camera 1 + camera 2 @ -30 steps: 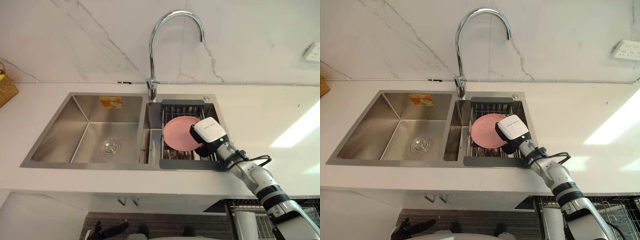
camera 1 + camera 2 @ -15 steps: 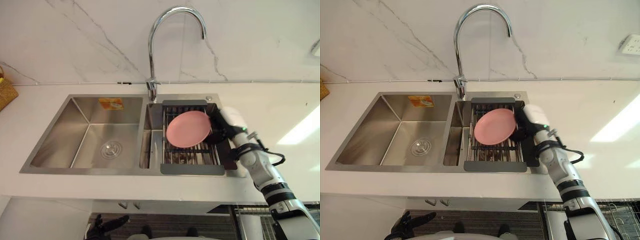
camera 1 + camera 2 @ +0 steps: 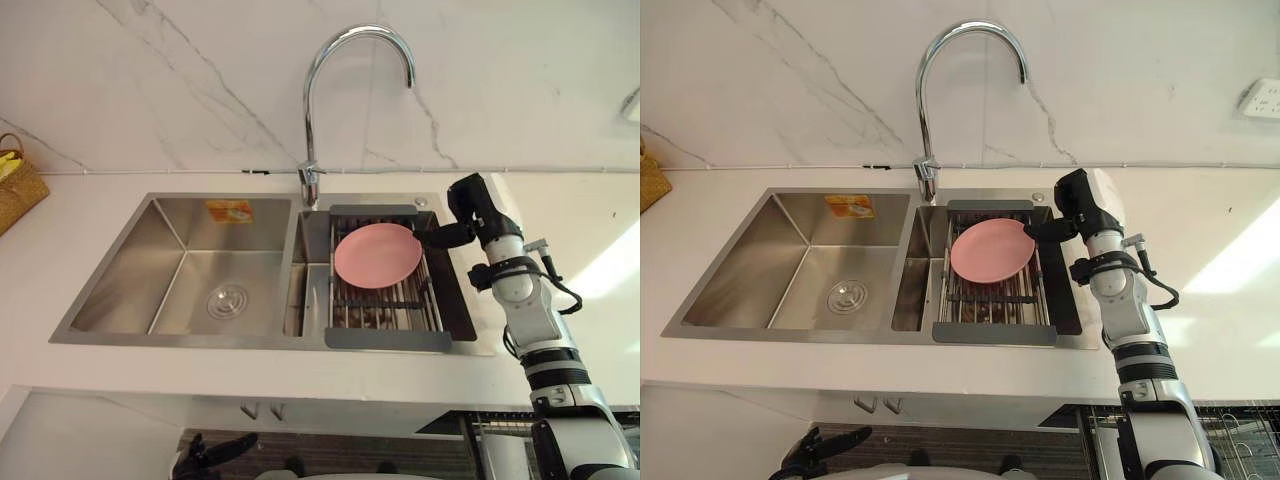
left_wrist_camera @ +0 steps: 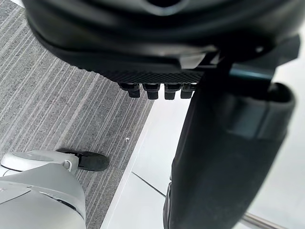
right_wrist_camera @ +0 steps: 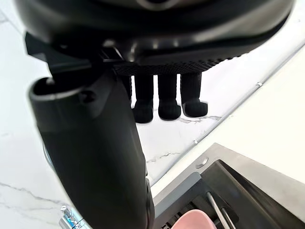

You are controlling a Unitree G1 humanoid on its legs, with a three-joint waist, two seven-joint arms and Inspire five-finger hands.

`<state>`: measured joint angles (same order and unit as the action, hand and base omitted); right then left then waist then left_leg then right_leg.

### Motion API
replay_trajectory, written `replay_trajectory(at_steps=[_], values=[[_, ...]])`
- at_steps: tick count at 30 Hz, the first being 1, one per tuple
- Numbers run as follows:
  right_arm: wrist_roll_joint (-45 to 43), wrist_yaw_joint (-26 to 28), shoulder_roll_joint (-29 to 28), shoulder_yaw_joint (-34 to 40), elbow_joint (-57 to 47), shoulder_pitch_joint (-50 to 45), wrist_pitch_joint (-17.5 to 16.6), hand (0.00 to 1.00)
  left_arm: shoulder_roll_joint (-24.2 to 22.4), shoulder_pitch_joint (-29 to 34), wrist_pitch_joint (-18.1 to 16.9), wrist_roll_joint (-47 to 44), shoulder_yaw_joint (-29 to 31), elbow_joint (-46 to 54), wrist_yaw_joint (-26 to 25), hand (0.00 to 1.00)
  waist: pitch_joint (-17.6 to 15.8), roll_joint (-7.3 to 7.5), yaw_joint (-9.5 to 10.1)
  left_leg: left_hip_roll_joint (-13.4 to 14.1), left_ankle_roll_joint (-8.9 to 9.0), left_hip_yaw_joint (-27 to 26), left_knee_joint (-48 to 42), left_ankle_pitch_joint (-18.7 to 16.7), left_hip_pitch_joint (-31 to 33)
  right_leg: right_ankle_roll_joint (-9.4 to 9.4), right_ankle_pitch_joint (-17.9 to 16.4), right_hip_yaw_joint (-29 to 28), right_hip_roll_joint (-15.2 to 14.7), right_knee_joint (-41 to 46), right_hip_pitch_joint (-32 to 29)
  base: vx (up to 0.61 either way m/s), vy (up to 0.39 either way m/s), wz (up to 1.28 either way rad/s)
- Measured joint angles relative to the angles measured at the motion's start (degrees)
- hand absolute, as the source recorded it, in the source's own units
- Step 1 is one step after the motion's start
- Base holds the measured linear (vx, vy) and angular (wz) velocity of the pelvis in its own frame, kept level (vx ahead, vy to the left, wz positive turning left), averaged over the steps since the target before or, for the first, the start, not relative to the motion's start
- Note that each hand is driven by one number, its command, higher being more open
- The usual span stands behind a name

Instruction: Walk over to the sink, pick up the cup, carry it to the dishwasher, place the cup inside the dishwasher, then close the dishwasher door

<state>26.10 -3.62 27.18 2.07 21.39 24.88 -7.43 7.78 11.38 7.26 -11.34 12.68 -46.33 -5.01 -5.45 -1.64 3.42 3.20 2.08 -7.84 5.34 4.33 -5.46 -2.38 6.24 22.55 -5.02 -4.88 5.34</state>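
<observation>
A pink plate point(image 3: 377, 255) lies on the dark wire rack point(image 3: 385, 312) across the right basin of the steel sink point(image 3: 120, 290), toward the rack's back. My right hand point(image 3: 470, 205) hangs over the sink's back right corner, one dark finger reaching to the plate's right rim; whether it touches I cannot tell. In the right wrist view its fingers point(image 5: 167, 102) and thumb point(image 5: 95, 157) hold nothing, with the plate's edge point(image 5: 198, 220) below them. My left hand point(image 3: 215, 455) hangs low by the floor, its fingers point(image 4: 155, 89) relaxed and holding nothing.
A tall chrome faucet point(image 3: 320, 100) arches over the divider between the basins. White counter runs on both sides, with a woven basket point(image 3: 15, 185) at the far left and a wall socket point(image 3: 1262, 98) at the right. A wire rack point(image 3: 1230, 425) shows below the counter at the right.
My right hand has moved from over the plate's front right part to the sink's back right corner. The plate now lies farther back on the rack. The camera has shifted a little.
</observation>
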Motion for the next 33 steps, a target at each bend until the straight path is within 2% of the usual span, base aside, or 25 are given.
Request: replay_trajectory(at_steps=[4,6,10,14,19,26,33], values=[[9.71,-0.29,0.81,0.46,-5.66,-0.02,-3.27,1.00,0.00,0.03,0.02,-0.16,0.55,0.00,-0.01,1.00,-0.02,0.79,0.30,0.28,0.02,-0.32,0.00,-0.13,-0.02,-0.01,-0.01,-0.28,0.26,0.00,-0.11,0.04,0.005,-0.04],[14.53,-0.89,2.63,0.95,-11.48,-0.98,-6.23,1.00,-0.02,0.06,0.03,-0.71,1.47,0.00,0.00,1.00,0.30,1.40,0.47,0.35,0.01,-0.44,-0.01,-0.28,0.00,-0.07,-0.08,-0.40,0.32,0.00,-0.15,0.04,0.005,-0.02],[16.95,-3.05,3.27,3.51,-20.38,-3.75,-9.98,1.00,0.18,0.54,-0.01,-0.93,3.64,0.00,0.00,1.00,1.01,2.47,0.44,0.33,-0.03,-0.66,-0.01,-0.64,-0.01,-0.20,-0.18,-0.79,0.31,0.01,-0.16,0.04,0.015,-0.03],[21.21,-6.26,3.19,6.61,-26.76,-10.80,-14.13,1.00,0.37,1.40,-0.13,-0.97,4.94,0.00,-0.02,1.00,1.90,3.78,0.34,0.25,0.06,-0.91,0.00,-0.98,-0.13,-0.29,-0.25,-1.50,0.25,0.02,-0.16,0.03,0.017,-0.04],[27.07,-7.32,2.85,7.51,-29.98,-18.35,-17.96,1.00,0.13,2.78,-0.29,-0.99,5.04,1.31,-0.02,1.00,2.05,3.84,-0.50,0.20,0.08,-1.49,0.01,-1.06,-0.43,-0.49,-0.50,-2.05,0.24,0.03,-0.15,0.01,0.013,-0.06],[30.53,-7.38,1.18,8.97,-31.27,-26.14,-18.59,1.00,-0.10,4.24,-0.61,-1.14,4.96,3.67,-0.05,1.00,2.27,3.55,-1.50,0.16,0.12,-2.53,0.00,-1.31,-0.58,-0.76,-0.75,-3.11,0.20,0.02,-0.53,0.01,0.009,-0.08],[32.47,-9.15,0.40,8.81,-28.59,-27.71,-17.51,1.00,-0.09,3.92,-0.92,-3.34,4.43,3.63,-1.40,1.00,2.28,3.51,-1.68,0.16,0.17,-2.98,-0.01,-1.53,0.35,-0.52,-0.57,-3.54,0.21,0.03,-1.65,0.03,0.003,-0.03]])
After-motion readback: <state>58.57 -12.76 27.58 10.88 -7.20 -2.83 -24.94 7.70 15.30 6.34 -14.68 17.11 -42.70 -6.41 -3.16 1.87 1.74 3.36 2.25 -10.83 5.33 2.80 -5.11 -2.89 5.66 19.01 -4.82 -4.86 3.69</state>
